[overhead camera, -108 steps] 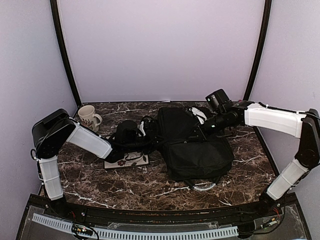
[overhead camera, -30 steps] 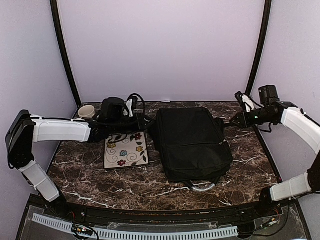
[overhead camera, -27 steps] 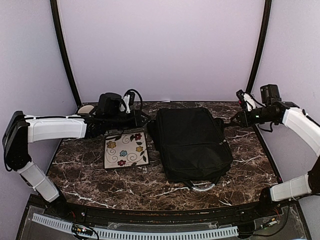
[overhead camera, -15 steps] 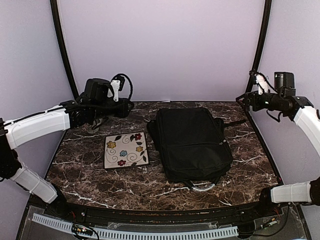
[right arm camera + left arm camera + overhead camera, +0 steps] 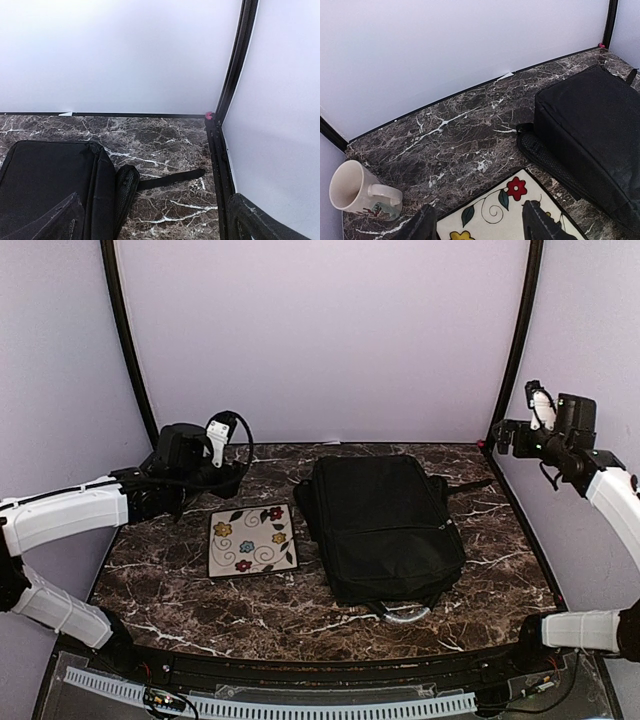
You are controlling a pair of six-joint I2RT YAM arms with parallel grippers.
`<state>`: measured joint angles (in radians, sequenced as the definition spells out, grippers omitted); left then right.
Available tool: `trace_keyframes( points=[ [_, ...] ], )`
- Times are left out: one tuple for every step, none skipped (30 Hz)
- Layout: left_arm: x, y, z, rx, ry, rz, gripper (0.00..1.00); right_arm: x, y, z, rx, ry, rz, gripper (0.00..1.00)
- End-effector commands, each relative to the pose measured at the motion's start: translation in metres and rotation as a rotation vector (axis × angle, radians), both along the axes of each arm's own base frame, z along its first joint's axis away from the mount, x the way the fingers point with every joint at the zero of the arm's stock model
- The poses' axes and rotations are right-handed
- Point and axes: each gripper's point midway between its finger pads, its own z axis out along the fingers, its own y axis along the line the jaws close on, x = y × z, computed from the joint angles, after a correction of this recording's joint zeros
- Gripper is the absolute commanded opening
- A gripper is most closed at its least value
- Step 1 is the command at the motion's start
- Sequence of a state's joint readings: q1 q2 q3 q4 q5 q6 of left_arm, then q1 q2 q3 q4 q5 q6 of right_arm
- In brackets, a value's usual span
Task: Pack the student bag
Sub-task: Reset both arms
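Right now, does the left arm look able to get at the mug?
Probably yes: the mug stands close beside the left gripper, whose jaws are open and empty, with nothing between them. The backpack lies off to the other side.

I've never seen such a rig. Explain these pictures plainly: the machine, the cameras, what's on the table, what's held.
The machine is a left arm and a right arm bolted at the near edge of a marble table, each ending in a two-finger gripper. The wide picture comes from a fixed camera above and behind them. The other two come from cameras on the wrists; the dark shapes at their bottom edges are each arm's own fingers. On the table lie a large black backpack, a flowered square tile to its left, and a cream mug near the far left corner. The left gripper and the right gripper are both raised, open and holding nothing.
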<state>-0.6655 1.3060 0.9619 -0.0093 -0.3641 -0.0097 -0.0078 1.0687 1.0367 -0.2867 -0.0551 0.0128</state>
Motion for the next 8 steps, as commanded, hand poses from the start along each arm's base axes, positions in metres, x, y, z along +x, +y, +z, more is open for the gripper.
trace_keyframes(
  points=[
    [-0.004, 0.007, 0.021, -0.032, -0.088, 0.015, 0.61, -0.003, -0.009, 0.003, 0.017, -0.054, -0.045, 1.0],
    [-0.004, 0.008, 0.02, -0.032, -0.087, 0.02, 0.62, -0.004, -0.011, -0.003, 0.016, -0.048, -0.046, 1.0],
    [-0.003, 0.008, 0.019, -0.034, -0.084, 0.023, 0.62, -0.006, -0.012, -0.009, 0.017, -0.042, -0.048, 1.0],
    [-0.002, 0.007, 0.018, -0.033, -0.079, 0.022, 0.62, -0.008, -0.013, -0.013, 0.019, -0.04, -0.05, 1.0],
    [-0.002, 0.007, 0.016, -0.03, -0.072, 0.024, 0.62, -0.01, -0.014, -0.014, 0.021, -0.04, -0.05, 1.0],
    [-0.001, 0.007, 0.015, -0.031, -0.064, 0.029, 0.62, -0.011, -0.014, -0.016, 0.023, -0.038, -0.049, 0.99],
    [0.0, 0.006, 0.013, -0.029, -0.059, 0.031, 0.61, -0.012, -0.014, -0.016, 0.025, -0.036, -0.046, 1.0],
    [0.001, 0.006, 0.012, -0.028, -0.058, 0.034, 0.62, -0.013, -0.013, -0.014, 0.023, -0.039, -0.041, 1.0]
  ],
)
